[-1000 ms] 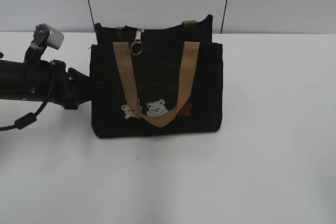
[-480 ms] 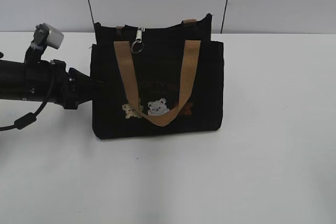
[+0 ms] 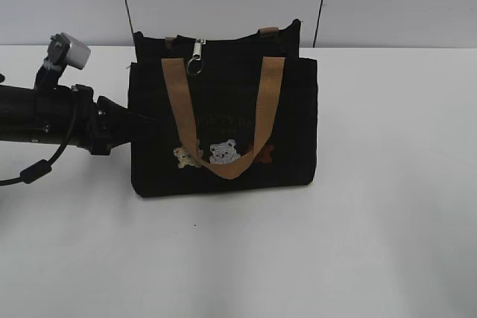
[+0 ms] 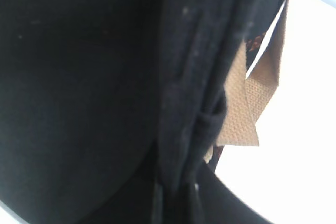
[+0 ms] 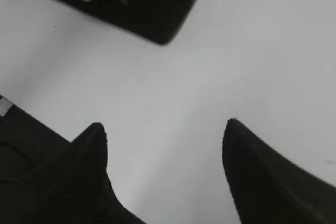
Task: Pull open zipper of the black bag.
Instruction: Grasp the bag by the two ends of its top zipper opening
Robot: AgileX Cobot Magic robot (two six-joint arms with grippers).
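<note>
The black bag (image 3: 223,124) stands upright on the white table, its tan handle hanging down the front over the little bears. The zipper runs along the top edge, and its silver pull with a ring (image 3: 195,57) hangs near the left end. My left gripper (image 3: 136,128) reaches in from the left and is shut on the bag's left side edge. In the left wrist view the black fabric seam (image 4: 194,129) is pinched between the jaws (image 4: 194,198). My right gripper (image 5: 164,129) hangs open over bare table, with the bag's lower corner (image 5: 152,9) far ahead of it.
The white table (image 3: 387,221) spreads in front of and to the right of the bag. A pale wall with two dark vertical lines stands right behind it. A tan handle strap (image 4: 247,114) dangles beside the pinched seam.
The left jaws have closed onto the bag's side edge. The bag's front has shifted very slightly. The right gripper has moved sideways and turned, still open.
</note>
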